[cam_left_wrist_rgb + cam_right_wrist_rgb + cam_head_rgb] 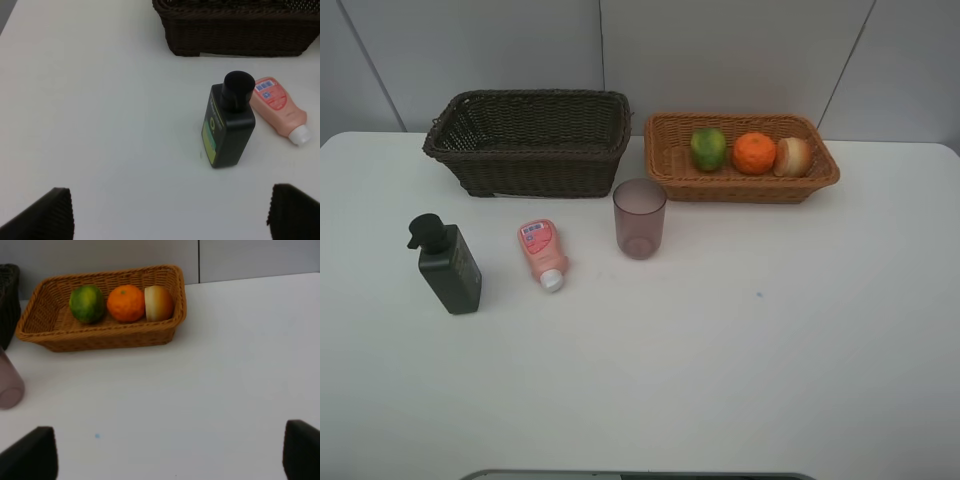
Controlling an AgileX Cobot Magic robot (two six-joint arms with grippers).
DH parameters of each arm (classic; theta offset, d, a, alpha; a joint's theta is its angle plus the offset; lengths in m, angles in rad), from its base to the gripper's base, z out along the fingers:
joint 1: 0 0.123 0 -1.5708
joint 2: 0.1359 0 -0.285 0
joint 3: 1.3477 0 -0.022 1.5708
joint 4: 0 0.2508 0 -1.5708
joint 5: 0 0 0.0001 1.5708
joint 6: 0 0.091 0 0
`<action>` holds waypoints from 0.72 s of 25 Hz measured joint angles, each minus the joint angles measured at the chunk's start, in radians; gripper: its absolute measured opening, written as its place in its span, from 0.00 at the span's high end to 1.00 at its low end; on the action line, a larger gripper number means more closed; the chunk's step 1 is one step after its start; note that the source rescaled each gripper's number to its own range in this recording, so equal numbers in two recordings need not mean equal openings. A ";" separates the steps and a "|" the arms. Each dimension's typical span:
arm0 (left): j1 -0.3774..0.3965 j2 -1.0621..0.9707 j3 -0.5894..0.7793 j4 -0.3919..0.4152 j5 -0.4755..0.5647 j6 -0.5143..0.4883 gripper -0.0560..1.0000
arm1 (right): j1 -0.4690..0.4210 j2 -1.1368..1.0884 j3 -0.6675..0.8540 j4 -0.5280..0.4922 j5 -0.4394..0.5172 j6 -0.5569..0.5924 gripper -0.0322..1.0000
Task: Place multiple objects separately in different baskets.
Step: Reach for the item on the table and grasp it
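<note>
The green fruit, tangerine and peach-like fruit lie in the light tan basket at the back right. The dark brown basket at the back left looks empty. In front of it the dark green pump bottle stands upright, the pink tube lies flat, and the mauve cup stands upright. My left gripper is open and empty, short of the bottle. My right gripper is open and empty, well short of the tan basket. Neither arm shows in the exterior view.
The white table runs wide to the front and right. A grey panelled wall stands behind the baskets. The two baskets sit close together along the table's back edge.
</note>
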 joint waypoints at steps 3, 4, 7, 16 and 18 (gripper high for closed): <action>0.000 0.000 0.000 0.000 0.000 0.000 0.00 | 0.000 0.000 0.000 0.000 0.000 0.000 0.00; 0.000 0.000 0.000 0.000 0.000 0.000 0.00 | 0.000 0.000 0.000 0.000 0.000 0.001 0.00; 0.000 0.011 0.000 0.000 0.000 0.000 0.00 | 0.000 0.000 0.000 0.000 0.000 0.001 0.00; 0.000 0.242 -0.047 -0.010 -0.096 0.061 0.00 | 0.000 0.000 0.000 0.000 -0.001 0.001 0.00; -0.002 0.331 -0.076 -0.010 -0.144 0.074 0.00 | 0.000 0.000 0.000 0.000 -0.001 0.001 0.00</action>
